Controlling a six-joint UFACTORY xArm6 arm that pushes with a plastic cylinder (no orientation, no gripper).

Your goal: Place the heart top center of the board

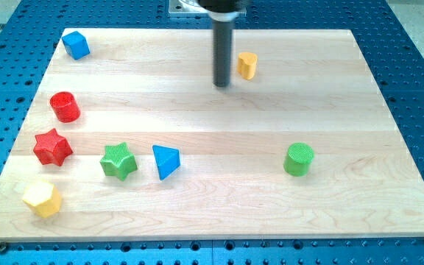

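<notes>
The yellow heart [247,65] stands near the view's top, a little right of the board's middle. My tip [221,85] rests on the board just left of the heart and slightly below it, a small gap apart from it. The rod rises straight up out of the view's top.
A blue cube [76,45] sits at the top left. A red cylinder [65,107] and a red star [52,146] are on the left. A green star [118,160], a blue triangle [165,161], a yellow hexagon [43,199] and a green cylinder [299,159] lie lower down.
</notes>
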